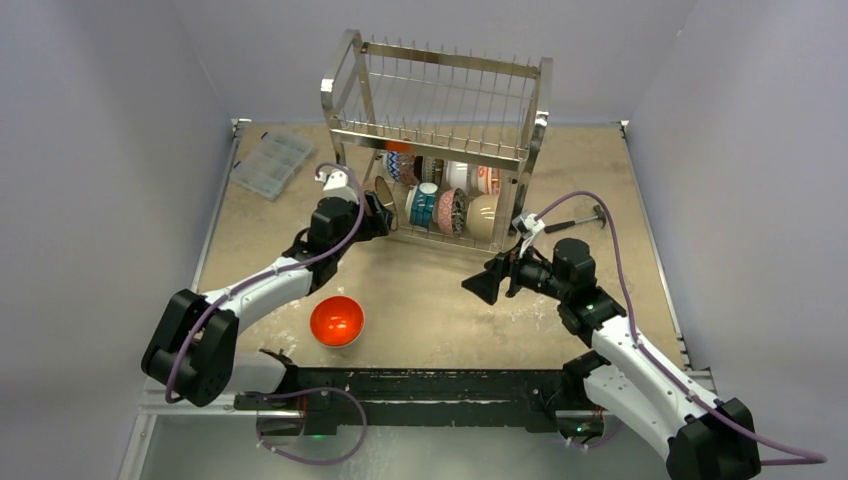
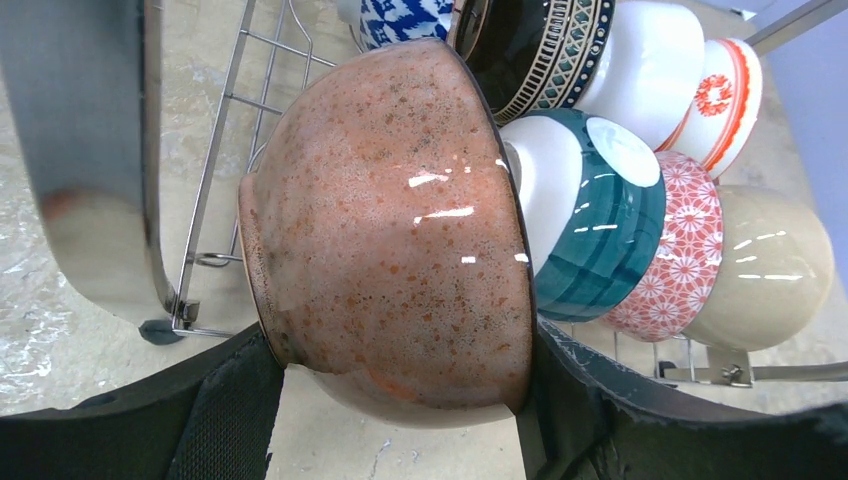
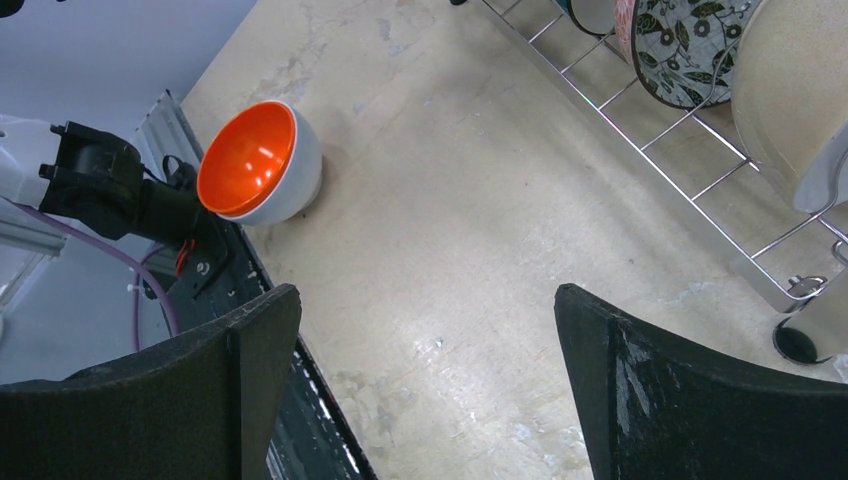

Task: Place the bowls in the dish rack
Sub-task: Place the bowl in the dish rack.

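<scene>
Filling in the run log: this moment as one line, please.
left claw: shut on speckled brown bowl at dish rack lower tier | right claw: open, empty | orange bowl: on table, not loaded

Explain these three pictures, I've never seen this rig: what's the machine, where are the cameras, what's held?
Two robot arms are bolted at the near edge of a table. The overhead view looks down from behind them; the other two come from cameras on each wrist. The left gripper holds a speckled brown bowl at the left end of the dish rack, whose lower tier already holds several bowls. The right gripper is open and empty above the table. One orange bowl sits loose near the left arm's base; a clear compartment box lies far left.
</scene>
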You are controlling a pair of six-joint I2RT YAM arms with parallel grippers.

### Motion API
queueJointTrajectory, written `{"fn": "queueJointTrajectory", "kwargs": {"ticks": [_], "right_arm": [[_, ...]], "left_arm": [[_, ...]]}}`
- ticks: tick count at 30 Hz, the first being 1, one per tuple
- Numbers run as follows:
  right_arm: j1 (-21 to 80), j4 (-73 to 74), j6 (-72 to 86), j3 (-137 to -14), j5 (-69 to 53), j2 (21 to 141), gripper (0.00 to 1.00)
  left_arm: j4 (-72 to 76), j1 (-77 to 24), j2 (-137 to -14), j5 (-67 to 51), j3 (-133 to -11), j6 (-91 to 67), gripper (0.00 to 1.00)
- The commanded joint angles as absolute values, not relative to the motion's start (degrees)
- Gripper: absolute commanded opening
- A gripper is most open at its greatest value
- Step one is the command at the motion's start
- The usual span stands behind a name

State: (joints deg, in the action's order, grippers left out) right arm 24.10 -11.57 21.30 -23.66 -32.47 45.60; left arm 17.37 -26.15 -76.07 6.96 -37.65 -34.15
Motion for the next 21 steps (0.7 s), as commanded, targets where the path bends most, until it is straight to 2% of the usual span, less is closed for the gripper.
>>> {"fn": "queueJointTrajectory", "kwargs": {"ticks": [1, 12, 21], "right_arm": [[24.4, -11.4, 20.0, -23.9, -32.5, 44.8, 0.99], [24.3, -11.1, 19.7, -23.9, -32.6, 44.6, 0.99], [24.3, -11.1, 19.6, -23.9, -32.7, 44.6, 0.99]], "left_arm": [[22.4, -28.1, -76.1, 15.7, -42.4, -30.1, 0.00], [26.3, -32.3, -80.4, 22.6, -42.9, -18.9, 0.00], [31.1, -35.0, -83.2, 22.6, -42.8, -6.7, 0.00]]}}
